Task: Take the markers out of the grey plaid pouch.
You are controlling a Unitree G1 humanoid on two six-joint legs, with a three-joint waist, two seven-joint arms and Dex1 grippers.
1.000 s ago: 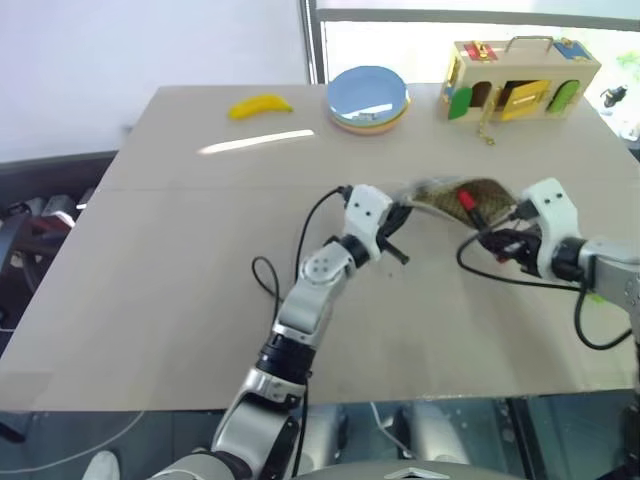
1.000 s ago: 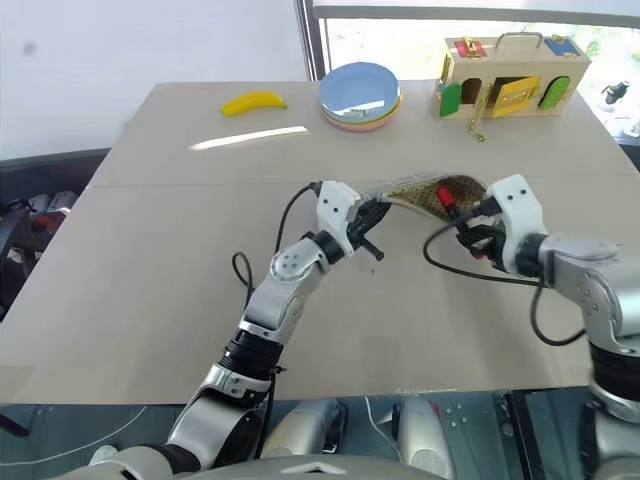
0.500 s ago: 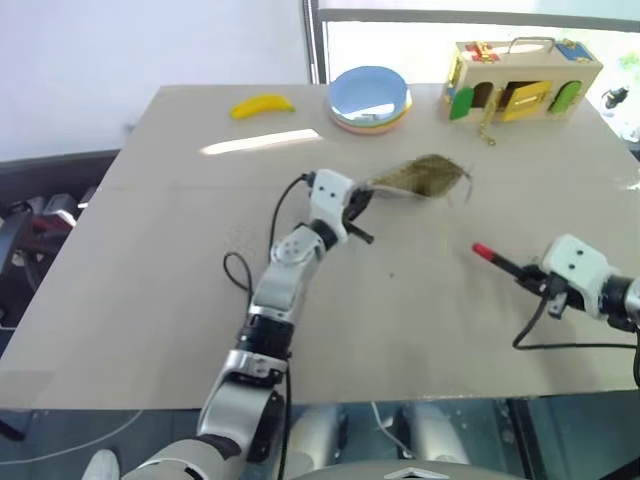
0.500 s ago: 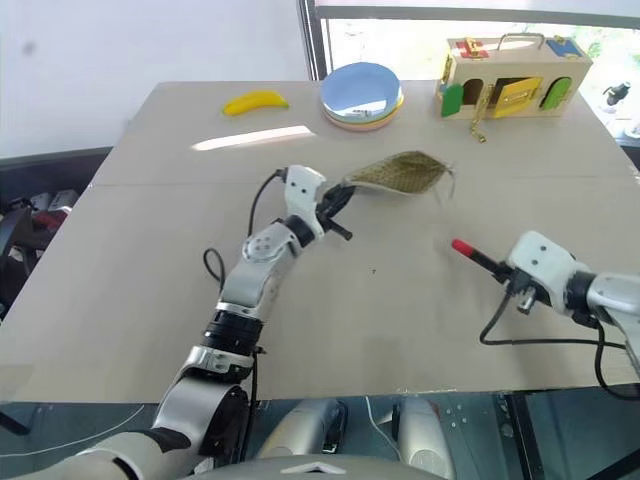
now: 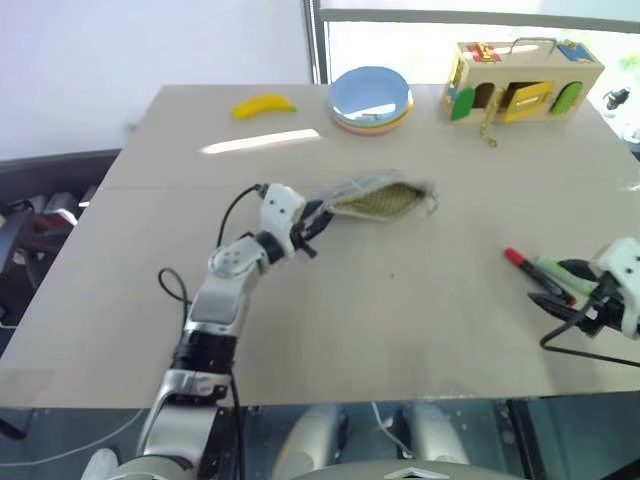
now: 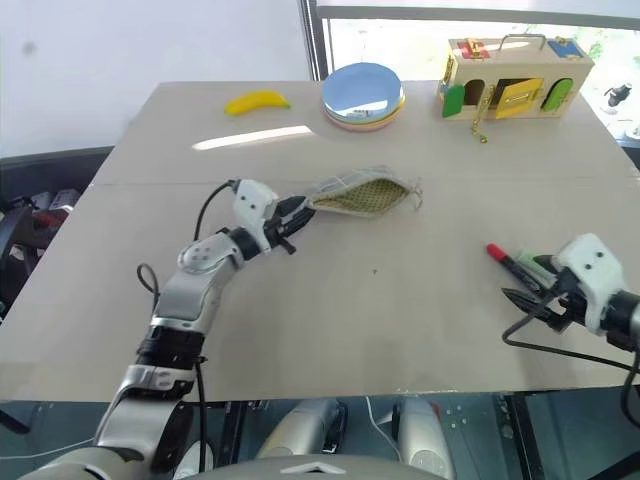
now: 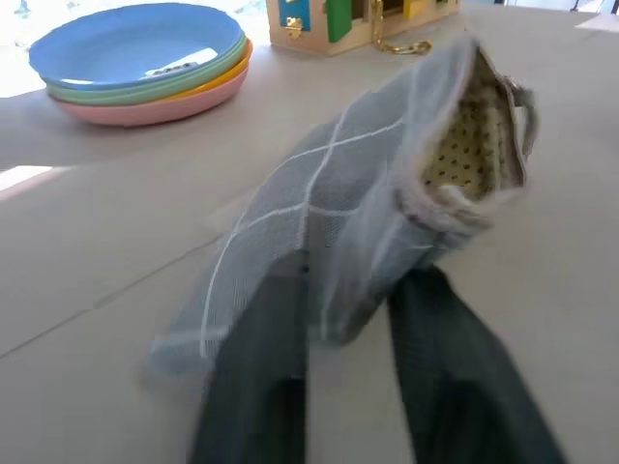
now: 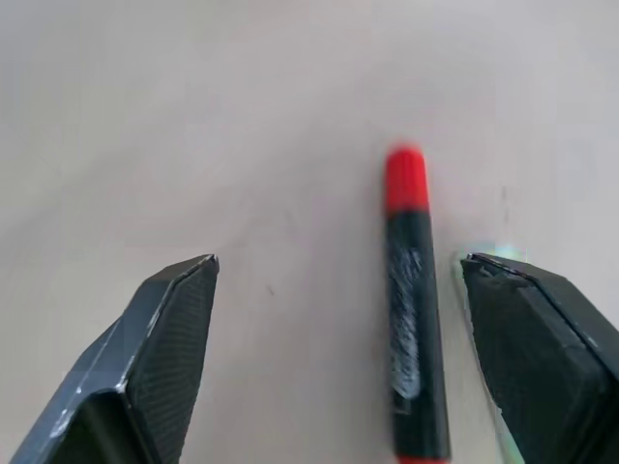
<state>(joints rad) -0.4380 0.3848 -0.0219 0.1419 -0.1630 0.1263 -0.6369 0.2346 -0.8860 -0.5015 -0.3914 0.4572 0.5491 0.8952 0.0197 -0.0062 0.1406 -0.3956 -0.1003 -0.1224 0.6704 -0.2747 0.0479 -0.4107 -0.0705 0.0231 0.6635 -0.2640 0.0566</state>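
Right gripper (image 8: 338, 358) spread wide, holding nothing; slim red-capped black marker (image 8: 414, 314) lies flat between its fingers. Left gripper (image 7: 358, 377) is letting go of floppy grey plaid pouch (image 7: 358, 203).

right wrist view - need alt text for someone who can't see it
A marker with a black body and a red cap lies on the bare tan table, between the open right gripper's two black fingers, touching neither.

Grey plaid pouch (image 5: 375, 196), tan dotted lining; black marker (image 8: 414, 305), red cap; light-green highlighter (image 5: 558, 268); yellow banana (image 5: 261, 105); beige surface (image 5: 400, 320)
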